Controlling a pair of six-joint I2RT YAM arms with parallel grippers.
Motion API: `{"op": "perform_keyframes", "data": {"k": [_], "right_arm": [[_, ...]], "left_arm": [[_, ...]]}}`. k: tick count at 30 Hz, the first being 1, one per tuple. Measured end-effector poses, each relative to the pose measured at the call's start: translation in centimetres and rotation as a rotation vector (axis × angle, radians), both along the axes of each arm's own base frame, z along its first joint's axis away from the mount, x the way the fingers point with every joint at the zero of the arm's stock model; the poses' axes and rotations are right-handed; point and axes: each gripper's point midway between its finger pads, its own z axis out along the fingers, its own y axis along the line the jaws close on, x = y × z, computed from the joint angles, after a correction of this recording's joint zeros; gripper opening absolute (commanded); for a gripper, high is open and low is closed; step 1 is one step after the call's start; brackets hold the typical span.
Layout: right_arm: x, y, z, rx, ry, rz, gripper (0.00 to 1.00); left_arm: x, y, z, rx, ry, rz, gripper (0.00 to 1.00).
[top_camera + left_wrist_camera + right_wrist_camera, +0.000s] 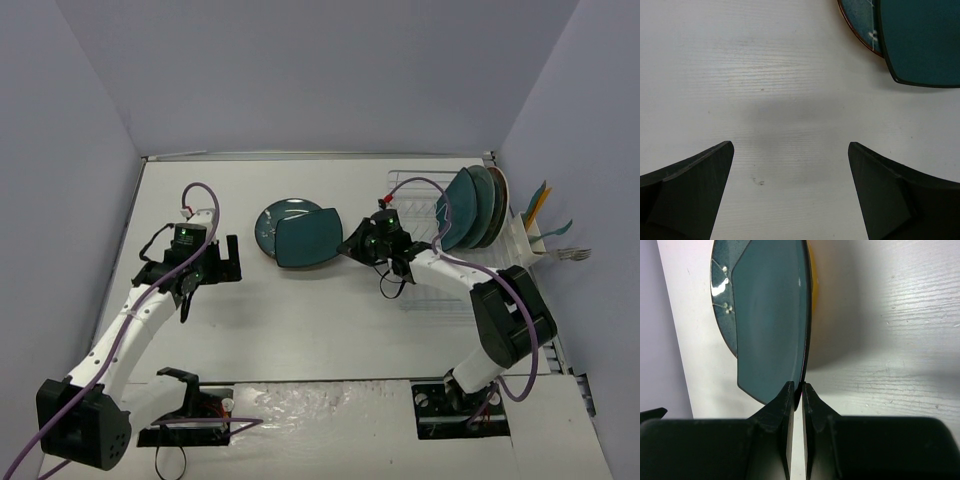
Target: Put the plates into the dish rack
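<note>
The white wood-grain bench (pixel 300 330) carries everything. At its rear right stands the white wire dish rack (pixel 415 190), with a row of upright plates (pixel 465 210) already slotted in at its right end, teal ones with a light tan one at the far end. A side holder just beyond them has a few utensils (pixel 540 205) sticking up.

Near the middle of the bench, left of the rack, is the dark teal squarish plate (pixel 305 240). It overlaps the right side of a glossy blue-teal round plate (pixel 270 222) that lies flat beneath it. Whether the two touch cannot be told.

The right tool (pixel 796 390) is clenched on the near rim of the squarish plate, its two fingers (pixel 782 405) pinching the thin edge from both sides.

The left tool (pixel 790 150) hangs over bare bench well left of both plates, released and spread wide, gripping nothing.
</note>
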Motion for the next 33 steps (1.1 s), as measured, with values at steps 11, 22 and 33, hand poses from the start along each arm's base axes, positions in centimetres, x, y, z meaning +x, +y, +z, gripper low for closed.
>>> {"op": "perform_keyframes", "data": {"k": [11,22,33], "right_arm": [[-0.6,-0.1,-0.7,-0.002,0.015,0.004,0.14],[-0.9,-0.2,-1.2,0.002,0.009,0.016,0.48],[1.2,1.3,0.5,0.022,-0.053,0.047,0.65]], "left_arm": [[0.0,0.0,-0.1,0.001,0.002,0.001,0.97],[0.0,0.1,-0.1,0.005,0.002,0.004,0.97],[0.0,0.1,-0.1,0.006,0.002,0.005,0.97]]}}
